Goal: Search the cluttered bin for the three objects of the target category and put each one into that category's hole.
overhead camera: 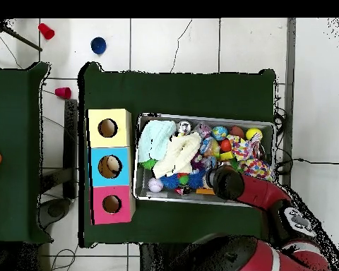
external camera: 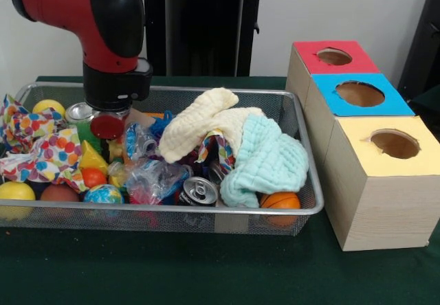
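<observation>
Search step: the arm (external camera: 96, 23) dips its tool (external camera: 108, 123) into the bin (external camera: 227, 217) mid table; can't tell if it's open or holding anything. No fuzzy toys show, maybe under the cloths (external camera: 206, 123). Next it must dig one out, then go to the blue box's hole (external camera: 359, 94) by the table's side edge.

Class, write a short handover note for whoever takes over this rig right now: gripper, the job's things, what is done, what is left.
Gripper: low over the cluttered bin, at its end away from the boxes; open or shut cannot be told.
Plush toys: none plainly in view. The cream cloth and mint cloth cover the bin's middle and may hide some.
Blue-topped box's hole: the overhead view shows a pale thing inside, perhaps a toy already dropped.
Left: find the remaining toys, probably under the cloths, and drop each into that hole.
</observation>
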Controlling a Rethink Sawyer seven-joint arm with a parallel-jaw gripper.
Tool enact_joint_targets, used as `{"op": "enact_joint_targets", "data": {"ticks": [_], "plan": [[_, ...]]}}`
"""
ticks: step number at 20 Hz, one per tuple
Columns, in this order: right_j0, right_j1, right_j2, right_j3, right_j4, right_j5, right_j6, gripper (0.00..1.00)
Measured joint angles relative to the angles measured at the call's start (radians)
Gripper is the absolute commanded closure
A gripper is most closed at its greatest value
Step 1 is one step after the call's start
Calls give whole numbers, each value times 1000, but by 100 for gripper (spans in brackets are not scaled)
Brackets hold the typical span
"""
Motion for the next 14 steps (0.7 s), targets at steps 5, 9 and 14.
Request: {"op": "enact_joint_targets", "data": {"ticks": [5, 9, 14], "plan": [[2, 1, -2, -2, 3, 3, 0, 0], [6, 3, -5, -6, 11, 10, 0, 0], [7, 5, -6, -11, 26, 27, 0, 0]]}}
